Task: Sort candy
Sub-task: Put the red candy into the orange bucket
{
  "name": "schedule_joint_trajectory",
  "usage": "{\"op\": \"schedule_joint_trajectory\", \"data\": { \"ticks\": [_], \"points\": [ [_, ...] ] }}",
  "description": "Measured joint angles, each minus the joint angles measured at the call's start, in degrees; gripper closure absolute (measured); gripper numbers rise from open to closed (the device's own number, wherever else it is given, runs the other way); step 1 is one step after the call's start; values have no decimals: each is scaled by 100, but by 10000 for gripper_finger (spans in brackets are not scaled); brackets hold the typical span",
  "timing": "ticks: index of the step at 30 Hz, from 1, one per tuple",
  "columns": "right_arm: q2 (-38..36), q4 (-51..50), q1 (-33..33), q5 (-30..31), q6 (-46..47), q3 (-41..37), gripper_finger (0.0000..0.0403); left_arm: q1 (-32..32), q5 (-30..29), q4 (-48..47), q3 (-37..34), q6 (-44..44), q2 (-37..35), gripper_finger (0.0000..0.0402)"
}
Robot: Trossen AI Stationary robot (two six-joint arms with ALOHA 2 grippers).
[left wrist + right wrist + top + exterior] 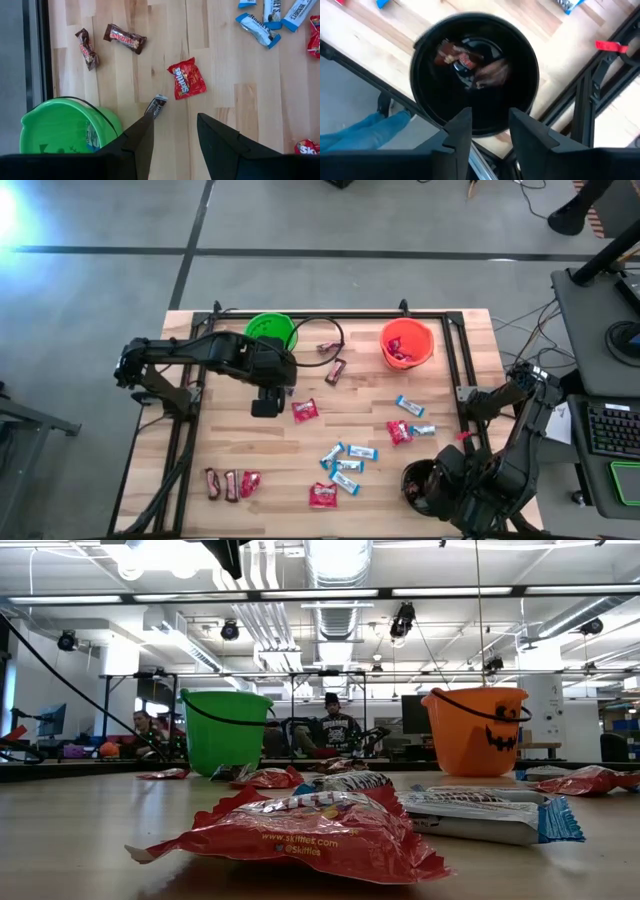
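The candy lies scattered on the wooden table (250, 450): red packets (305, 410), light-blue-and-white bars (347, 467) and dark brown bars (335, 370). My left gripper (263, 405) (172, 145) hangs open above the table beside the green bucket (270, 330), a red packet (186, 78) ahead of it and a small dark wrapped piece (156, 106) on the wood past one fingertip. My right gripper (440, 480) (490, 127) stands open, pointing down over the black bucket (475, 75), in which a blurred brown bar (457, 56) shows.
An orange bucket (407, 343) holding red packets stands at the far right, and the green bucket is at the far left. A black frame (455, 360) runs along the table's edges. In the low view a red packet (300, 835) and a blue bar (490, 812) lie close.
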Motion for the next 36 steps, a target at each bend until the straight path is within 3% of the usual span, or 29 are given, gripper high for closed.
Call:
{"op": "schedule_joint_trajectory", "data": {
  "ticks": [6, 13, 22, 36],
  "points": [
    [0, 4, 0, 21, -107, -2, 261, 0, 0, -5, 0, 0, 0, 269],
    [0, 0, -74, 1305, -225, -2, 261, 0, 0, -45, 0, 0, -2, 269],
    [0, 0, -739, 2173, -1117, -2, 267, -1, 0, -175, 0, -2, -37, 269],
    [-13, 9, -2003, 2209, -3652, 32, 271, -2, 0, -326, 0, -436, -365, 269]
  ]
}}
